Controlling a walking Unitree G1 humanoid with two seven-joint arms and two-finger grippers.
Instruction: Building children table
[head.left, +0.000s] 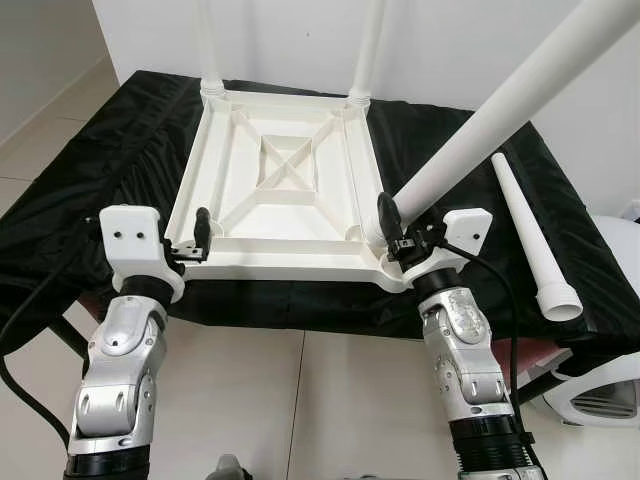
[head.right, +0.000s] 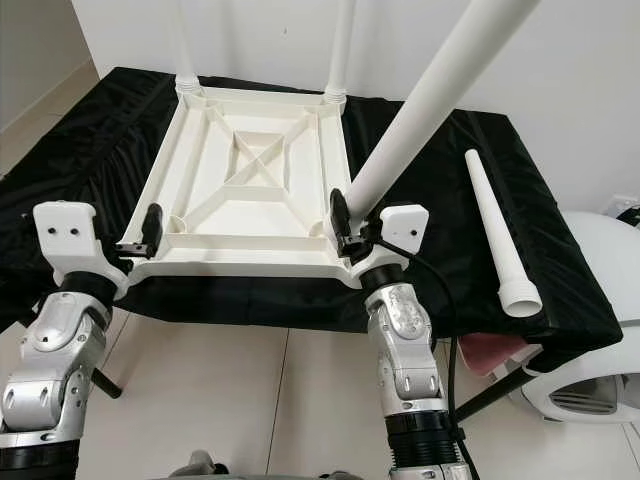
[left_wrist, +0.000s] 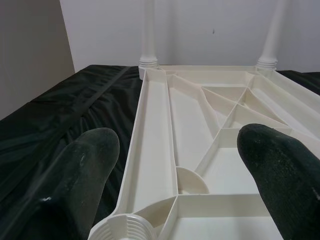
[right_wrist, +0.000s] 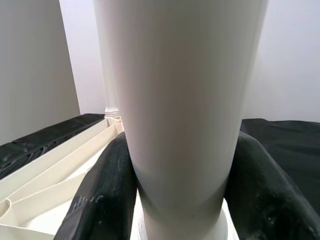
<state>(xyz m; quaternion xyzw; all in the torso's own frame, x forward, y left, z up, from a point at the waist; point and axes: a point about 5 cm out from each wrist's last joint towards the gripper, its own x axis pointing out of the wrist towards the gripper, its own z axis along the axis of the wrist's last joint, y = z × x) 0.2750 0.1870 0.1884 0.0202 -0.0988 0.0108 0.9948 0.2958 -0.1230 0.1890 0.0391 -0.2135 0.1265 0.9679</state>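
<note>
A black-draped bench carries the upturned white tabletop — one loose leg beside it.

I see a black cloth spread across the middle of the frame, pale tiled floor along the bottom, white wall across the top, and a white appliance at lower right.

You see a smooth, faintly glossy white plastic tabletop, ribbed underneath, on wrinkled black cloth with a slight sheen. Between your right gripper's matt black fingers (rubbery-looking): a smooth white plastic leg.
</note>
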